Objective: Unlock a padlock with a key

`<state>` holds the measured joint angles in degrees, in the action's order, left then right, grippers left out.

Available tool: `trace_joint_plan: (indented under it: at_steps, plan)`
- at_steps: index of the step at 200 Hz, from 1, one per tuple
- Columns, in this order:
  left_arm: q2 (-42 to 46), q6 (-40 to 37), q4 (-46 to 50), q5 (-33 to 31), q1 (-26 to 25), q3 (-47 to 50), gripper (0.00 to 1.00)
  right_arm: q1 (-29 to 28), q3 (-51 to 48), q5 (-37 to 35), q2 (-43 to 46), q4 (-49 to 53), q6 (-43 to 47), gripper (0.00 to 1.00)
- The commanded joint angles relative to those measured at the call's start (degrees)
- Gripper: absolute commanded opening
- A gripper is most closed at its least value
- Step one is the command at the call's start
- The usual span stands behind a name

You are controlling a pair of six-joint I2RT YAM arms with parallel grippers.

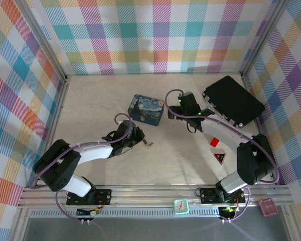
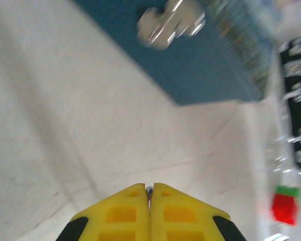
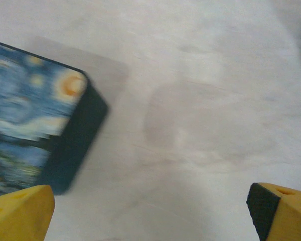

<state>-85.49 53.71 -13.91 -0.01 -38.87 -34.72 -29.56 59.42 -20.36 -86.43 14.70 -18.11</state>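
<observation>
On the table (image 1: 180, 155), 1 painted tin (image 1: 146, 109), 1 key (image 1: 149, 144) near clenched left pincer (image 2: 149, 188), right pincer (image 3: 150, 197) released

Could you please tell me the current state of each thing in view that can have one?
left gripper: shut on the padlock's shackle.
key: in the padlock.
right gripper: open, holding nothing.
painted tin: lid closed, lying flat.
black case: appears closed, lying flat.
</observation>
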Motion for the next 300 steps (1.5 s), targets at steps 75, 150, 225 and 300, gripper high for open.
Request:
trace_joint_plan:
  at_steps: [75,150,225,300]
  plan:
    - [-3.46,-3.25,9.91,-5.91,-1.65,-6.27,0.28,16.97,-19.90,-4.30,8.51,-15.85,10.77,0.99]
    - [2.13,-9.77,18.03,-11.67,-0.20,-10.95,0.83,22.10,-32.16,2.55,7.16,-44.43,16.81,0.99]
    - [15.19,-29.22,27.09,-19.56,16.46,-13.25,1.00,28.00,-36.16,13.20,-1.34,-62.01,15.33,0.99]
    - [17.38,-47.52,7.15,-33.33,27.29,2.41,1.00,28.20,-36.92,12.50,-1.28,-64.06,15.28,0.99]
